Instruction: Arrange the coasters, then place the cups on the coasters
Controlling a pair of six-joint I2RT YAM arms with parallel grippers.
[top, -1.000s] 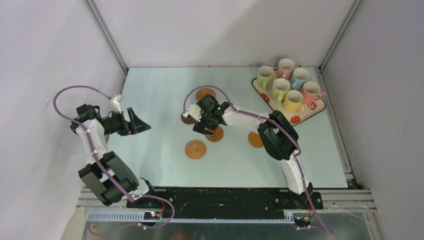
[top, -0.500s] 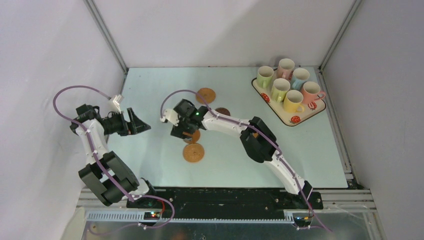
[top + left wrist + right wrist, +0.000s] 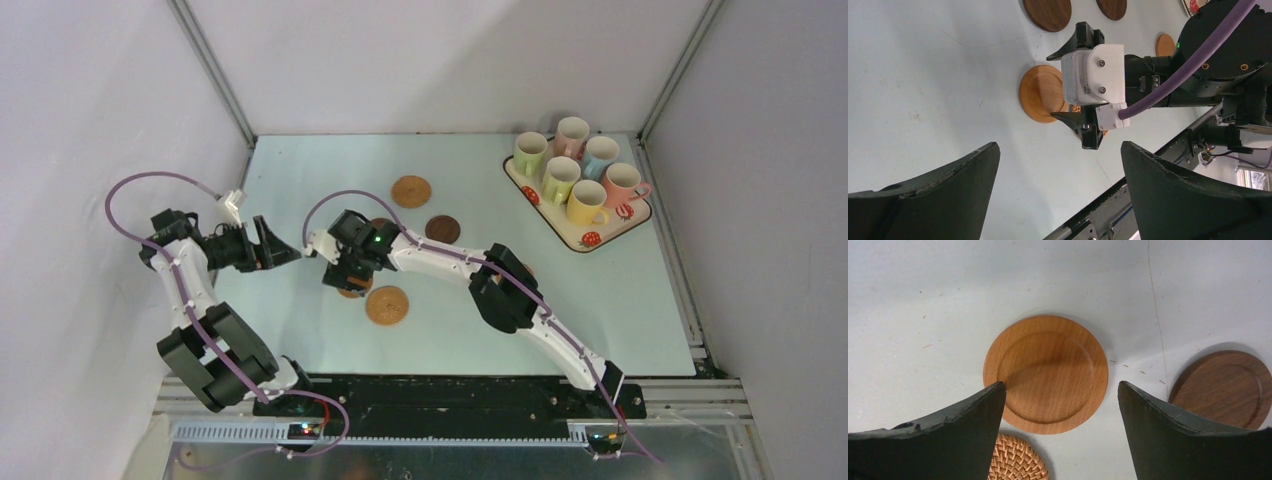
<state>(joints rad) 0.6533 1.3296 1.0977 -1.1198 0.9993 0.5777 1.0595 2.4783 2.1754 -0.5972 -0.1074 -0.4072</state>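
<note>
My right gripper (image 3: 345,272) (image 3: 1060,388) stands open low over a tan wooden coaster (image 3: 1046,373), which lies flat between its fingers. A dark brown coaster (image 3: 1224,388) lies to its right and a woven coaster (image 3: 1015,460) just below. From above, an orange coaster (image 3: 411,191), a dark brown coaster (image 3: 443,229) and the woven coaster (image 3: 387,305) lie mid-table. Several pastel cups, among them a yellow cup (image 3: 586,202) and a green cup (image 3: 529,153), stand on the strawberry tray (image 3: 603,236). My left gripper (image 3: 287,252) (image 3: 1059,150) hovers open and empty, facing the right gripper.
The right arm (image 3: 500,285) stretches across the table's middle and hides part of another coaster. The enclosure walls stand close at left, back and right. The black base rail (image 3: 450,395) runs along the near edge.
The right arm has swept left from mid-table, its gripper holding the tan wooden coaster on the way and now open, and the coaster under it now lies further left. The left arm has not moved.
</note>
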